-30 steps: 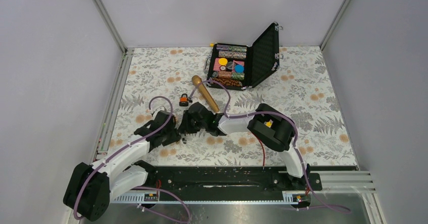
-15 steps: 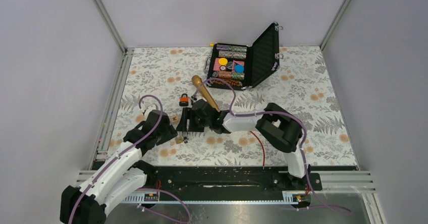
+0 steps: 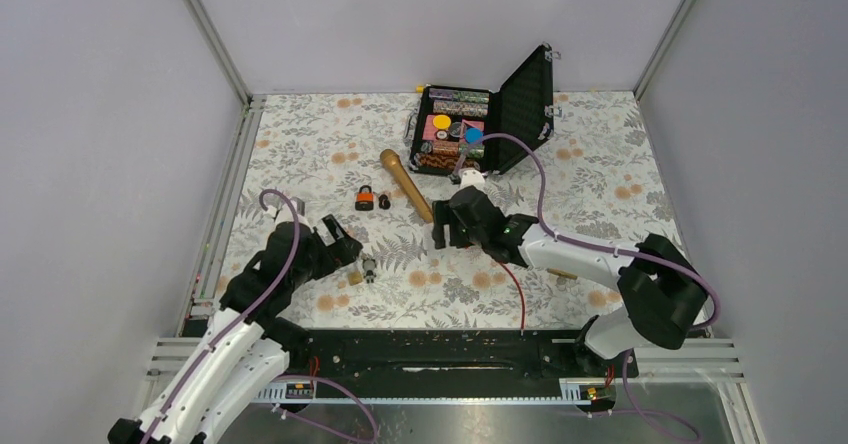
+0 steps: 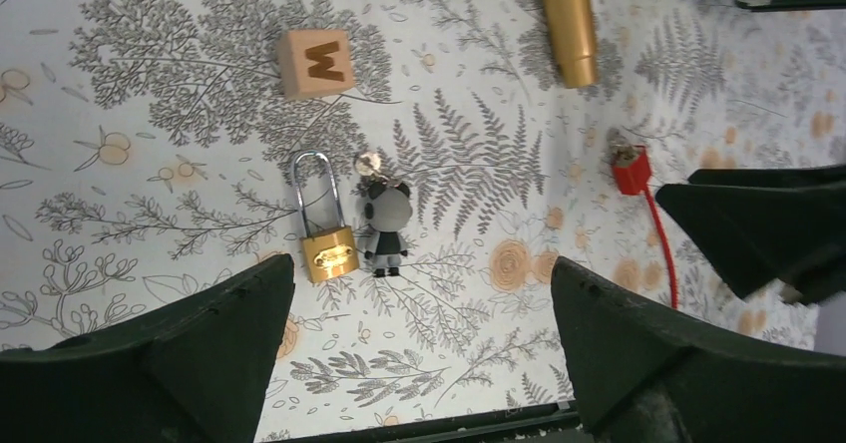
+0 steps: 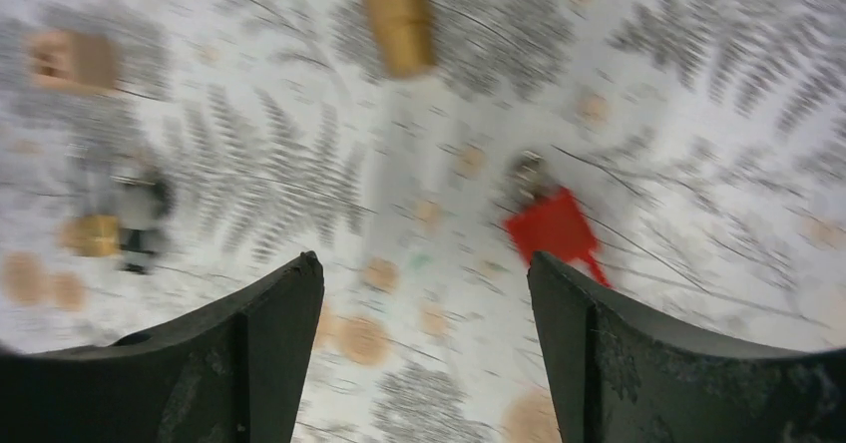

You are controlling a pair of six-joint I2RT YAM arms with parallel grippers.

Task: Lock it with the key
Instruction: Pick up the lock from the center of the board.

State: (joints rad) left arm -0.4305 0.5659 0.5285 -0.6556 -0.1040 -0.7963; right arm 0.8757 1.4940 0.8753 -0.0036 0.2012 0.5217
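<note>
The brass padlock [image 4: 329, 253] is laid flat on the worktop [image 4: 150, 194] just ahead of the left end effector [image 4: 419, 303], with its body nearest and its shackle pointing away. The key with its dark charm [image 4: 384, 225] is set parallel, just beside it. Both sets of fingers are spread and empty. The right end effector [image 5: 424, 303] is further off.

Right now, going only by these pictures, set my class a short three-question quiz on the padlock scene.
1. True or false: the left gripper is gripping the brass padlock.
2. Which lies right beside the brass padlock? A: panda keyring. B: wooden block. C: red plug.
3. Fill in: the lid of the case at the far edge stands ___.

Key: 1 false, its jaws are wide apart and the padlock lies on the mat; 2 A; 3 open.
</note>
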